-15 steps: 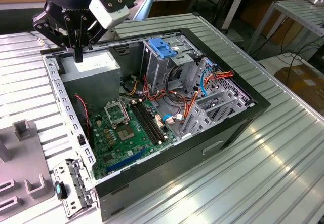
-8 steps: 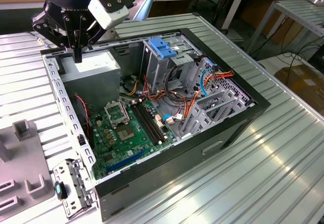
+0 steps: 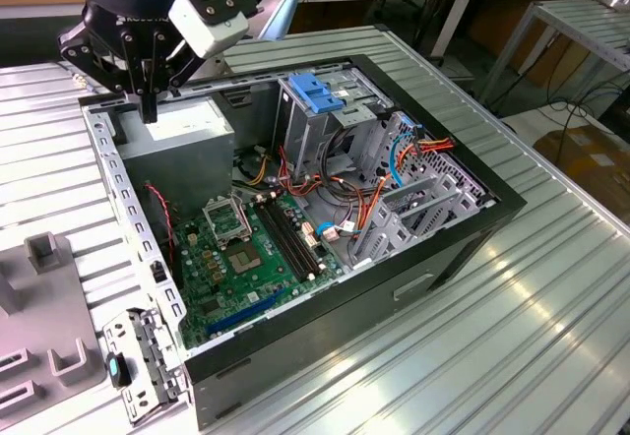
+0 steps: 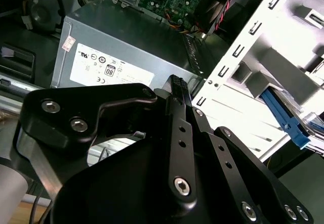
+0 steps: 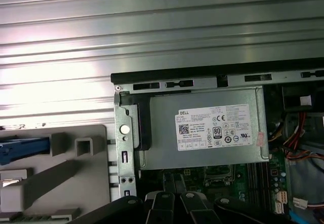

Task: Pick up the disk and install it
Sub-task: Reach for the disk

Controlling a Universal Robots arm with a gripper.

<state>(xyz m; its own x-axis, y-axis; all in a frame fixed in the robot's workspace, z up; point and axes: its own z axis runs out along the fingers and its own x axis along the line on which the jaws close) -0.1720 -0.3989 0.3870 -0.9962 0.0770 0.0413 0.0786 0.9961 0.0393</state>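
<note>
Though tool (image 3: pixel 148 112) empty, disk (image 5: pixel 23 150) in fixture (image 5: pixel 76 178)

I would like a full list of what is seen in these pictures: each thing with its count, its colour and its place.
table: one, silver ribbed metal, under everything
case: one, black, open, on the table
power supply: one, grey, in the case corner under the gripper
motherboard: one, green, on the case floor
drive cage: one, bare metal, inside the case
latch: one, light blue, on top of the drive cage
cables: several, orange, red and blue, beside the drive cage
fixture: one, grey, on the table beside the case
disk: one, its blue rail showing, in the fixture
gripper: one, black, shut, empty, above the power supply
</note>
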